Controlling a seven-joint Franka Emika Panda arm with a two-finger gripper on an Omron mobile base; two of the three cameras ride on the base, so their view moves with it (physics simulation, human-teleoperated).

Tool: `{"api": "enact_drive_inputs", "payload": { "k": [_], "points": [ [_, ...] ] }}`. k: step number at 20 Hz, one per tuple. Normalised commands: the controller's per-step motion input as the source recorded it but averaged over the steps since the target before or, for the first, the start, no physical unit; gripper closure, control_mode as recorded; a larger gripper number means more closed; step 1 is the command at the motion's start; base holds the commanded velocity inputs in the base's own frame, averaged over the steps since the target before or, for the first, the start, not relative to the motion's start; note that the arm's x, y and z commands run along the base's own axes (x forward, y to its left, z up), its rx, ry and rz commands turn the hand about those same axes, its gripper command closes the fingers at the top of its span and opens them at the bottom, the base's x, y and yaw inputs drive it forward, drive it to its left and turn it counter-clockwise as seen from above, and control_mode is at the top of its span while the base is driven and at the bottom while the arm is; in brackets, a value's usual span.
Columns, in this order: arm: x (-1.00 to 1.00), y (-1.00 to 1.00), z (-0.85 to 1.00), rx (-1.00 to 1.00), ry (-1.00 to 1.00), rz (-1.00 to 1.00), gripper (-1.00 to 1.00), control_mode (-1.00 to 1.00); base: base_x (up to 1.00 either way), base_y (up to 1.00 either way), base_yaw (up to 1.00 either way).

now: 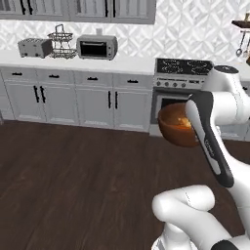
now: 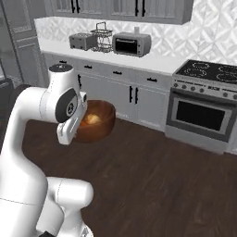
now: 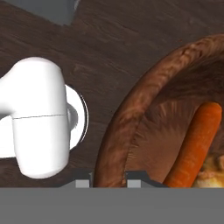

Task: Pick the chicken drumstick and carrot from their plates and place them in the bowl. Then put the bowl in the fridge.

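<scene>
Gripper (image 3: pixel 109 181) at lower frame pinches the bowl (image 3: pixel 131 109) rim narrowly; carrot (image 3: pixel 194 144) and chicken drumstick (image 3: pixel 214 173) lie inside, lower right.

The bowl (image 1: pixel 175 126), coppery reddish-brown and glossy with a streaked inner wall, hangs upright in mid-air above the dark wooden floor (image 1: pixel 73 180), in front of the grey cabinets. Its rim sits between the fingertips. Inside it the carrot (image 3: pixel 194 144), slim and orange, leans against the wall, touching the golden-brown chicken drumstick (image 3: pixel 213 175) beside it.
</scene>
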Motion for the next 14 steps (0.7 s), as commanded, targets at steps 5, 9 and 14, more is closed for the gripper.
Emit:
{"api": "enact_drive_inputs", "payload": {
  "k": [5,9,14],
  "points": [
    [0.00,0.00,0.00,0.00,0.00,0.00,1.00,1.00,1.00,-0.09,0.70],
    [0.00,0.00,0.00,0.00,0.00,0.00,1.00,1.00,1.00,-0.11,0.75],
    [0.00,0.00,0.00,0.00,0.00,0.00,1.00,1.00,1.00,-0.09,0.70]
  ]
}}
